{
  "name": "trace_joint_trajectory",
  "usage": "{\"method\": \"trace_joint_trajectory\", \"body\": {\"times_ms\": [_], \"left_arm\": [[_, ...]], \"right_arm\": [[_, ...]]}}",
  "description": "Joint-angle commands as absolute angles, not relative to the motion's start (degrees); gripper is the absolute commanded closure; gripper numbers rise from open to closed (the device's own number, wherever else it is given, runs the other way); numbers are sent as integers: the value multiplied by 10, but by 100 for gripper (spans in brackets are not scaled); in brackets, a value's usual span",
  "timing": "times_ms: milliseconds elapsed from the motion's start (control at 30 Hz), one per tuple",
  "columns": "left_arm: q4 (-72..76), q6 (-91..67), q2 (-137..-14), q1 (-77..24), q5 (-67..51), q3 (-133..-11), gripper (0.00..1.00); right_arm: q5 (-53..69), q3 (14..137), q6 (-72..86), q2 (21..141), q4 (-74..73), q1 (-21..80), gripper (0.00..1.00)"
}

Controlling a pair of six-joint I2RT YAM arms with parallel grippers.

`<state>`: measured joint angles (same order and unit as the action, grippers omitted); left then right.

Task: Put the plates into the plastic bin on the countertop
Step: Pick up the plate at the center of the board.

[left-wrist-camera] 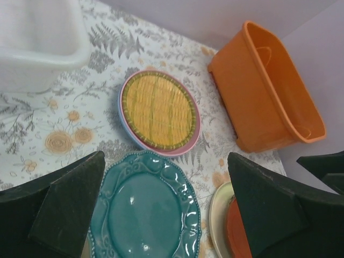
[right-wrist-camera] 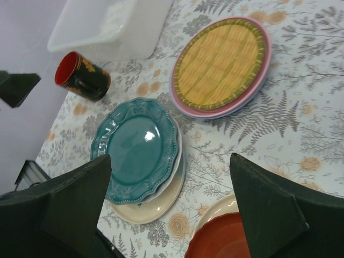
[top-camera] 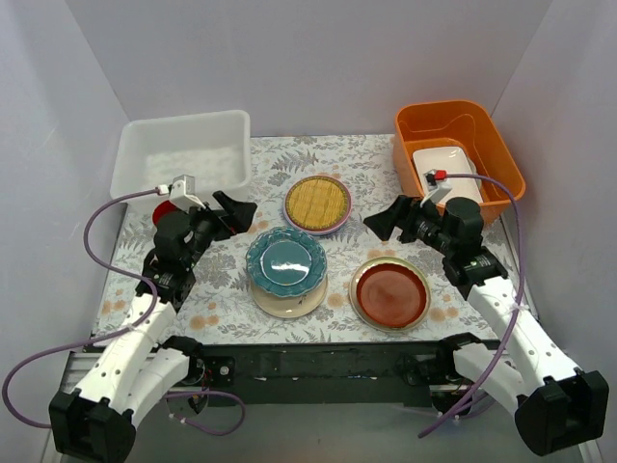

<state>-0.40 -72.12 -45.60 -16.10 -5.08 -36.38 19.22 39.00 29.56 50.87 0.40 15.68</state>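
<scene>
Overhead, the left gripper and right gripper both gape empty, the white translucent plastic bin far-left; left wrist shows the glossy teal scalloped plate stacked mid-counter, which could slip; right wrist shows a red mug beside the bin, which a carried plate could knock.

A white dish lies inside an orange tub, well apart from a red mug.

Plain pale lilac walls, soft even light
</scene>
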Motion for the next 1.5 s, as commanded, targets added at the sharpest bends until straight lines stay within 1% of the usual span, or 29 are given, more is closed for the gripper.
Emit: {"method": "trace_joint_trajectory", "body": {"times_ms": [0,167,300,400,467,567,667,700,767,967,1133,1200,1267,1467], "left_arm": [[-61,-728,-499,-162,-83,-387,2],[-112,-742,-568,-162,-108,-421,2],[-121,-752,-585,-161,-141,-420,2],[-136,-769,-582,-161,-138,-414,2],[-155,-776,-582,-161,-133,-410,2],[-184,-785,-588,-161,-125,-412,2],[-201,-788,-592,-161,-122,-412,2],[-206,-788,-592,-161,-120,-413,2],[-214,-793,-593,-161,-116,-410,2],[-211,-803,-572,-161,-107,-389,2],[-213,-803,-569,-161,-111,-378,9],[-213,-805,-571,-161,-110,-375,20],[-209,-806,-572,-161,-111,-374,21],[-213,-809,-583,-161,-111,-372,22]], "right_arm": [[189,434,263,534,17,210,2],[209,439,261,591,41,251,3],[231,446,268,633,62,269,4],[230,447,272,663,71,284,4],[252,445,279,688,89,290,5],[265,446,285,722,98,304,8],[273,455,291,755,107,316,15],[276,458,293,763,109,318,19],[279,466,292,785,110,327,21],[276,479,296,839,107,335,32],[267,481,304,873,113,337,35],[265,484,305,881,113,338,37],[266,486,306,893,115,339,37],[269,488,316,918,132,342,43]]}}
